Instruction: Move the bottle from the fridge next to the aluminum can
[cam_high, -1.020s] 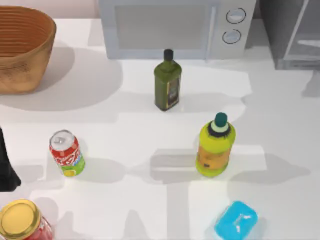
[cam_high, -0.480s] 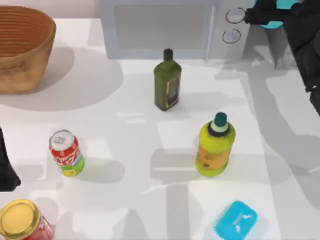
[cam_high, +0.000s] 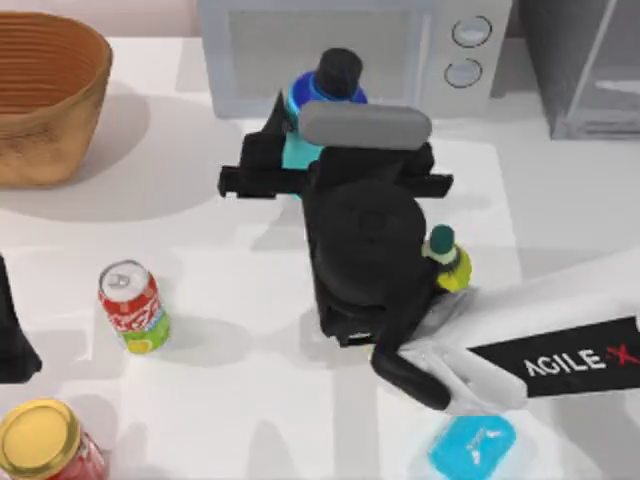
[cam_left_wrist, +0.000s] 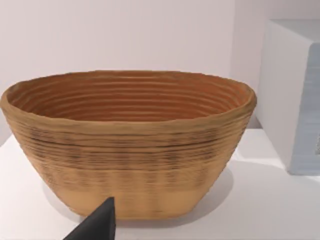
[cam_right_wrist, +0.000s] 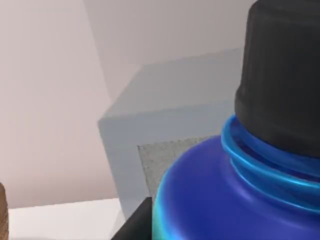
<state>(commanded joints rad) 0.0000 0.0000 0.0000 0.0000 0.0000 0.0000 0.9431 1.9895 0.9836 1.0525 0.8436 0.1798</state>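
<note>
Now, bottle: the bottle (cam_high: 322, 95) hangs in the upper middle of the top view, in front of the white microwave (cam_high: 355, 50); its black cap and blue shoulder show close up in the right wrist view (cam_right_wrist: 235, 200).
Right claw: the right claw (cam_high: 290, 160) is pinched on the bottle's cyan body, its black wrist covering the centre of the counter (cam_high: 230, 400).
Aluminum can: the aluminum can (cam_high: 132, 306) stands upright at the lower left, well apart from the bottle.
Fridge: the fridge (cam_high: 585, 60) sits in the upper right corner.
Left claw: the left claw (cam_left_wrist: 95, 227) is parked at the left edge, facing the wicker basket (cam_left_wrist: 127, 145); cannot tell its fingers.
Other: a yellow-green bottle (cam_high: 448, 262) peeks out beside the right arm.
</note>
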